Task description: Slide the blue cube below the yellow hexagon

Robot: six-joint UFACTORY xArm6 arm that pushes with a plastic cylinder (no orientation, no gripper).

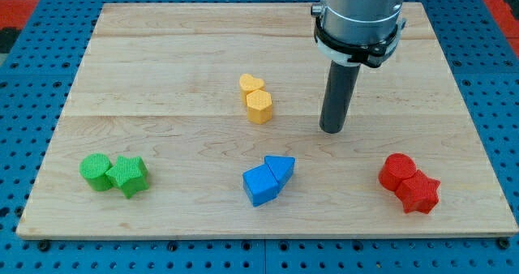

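The blue cube (260, 185) lies low in the middle of the wooden board, touching a blue triangular block (280, 169) at its upper right. The yellow hexagon (259, 106) sits near the board's centre, touching a yellow heart-shaped block (251, 85) just above it. My tip (332, 130) rests on the board to the right of the yellow hexagon and above and right of the blue blocks, apart from all of them.
A green round block (96, 172) and a green block (128, 176) touch each other at the lower left. Two red blocks (398, 171) (419, 193) touch at the lower right. The board (162, 63) lies on a blue pegboard.
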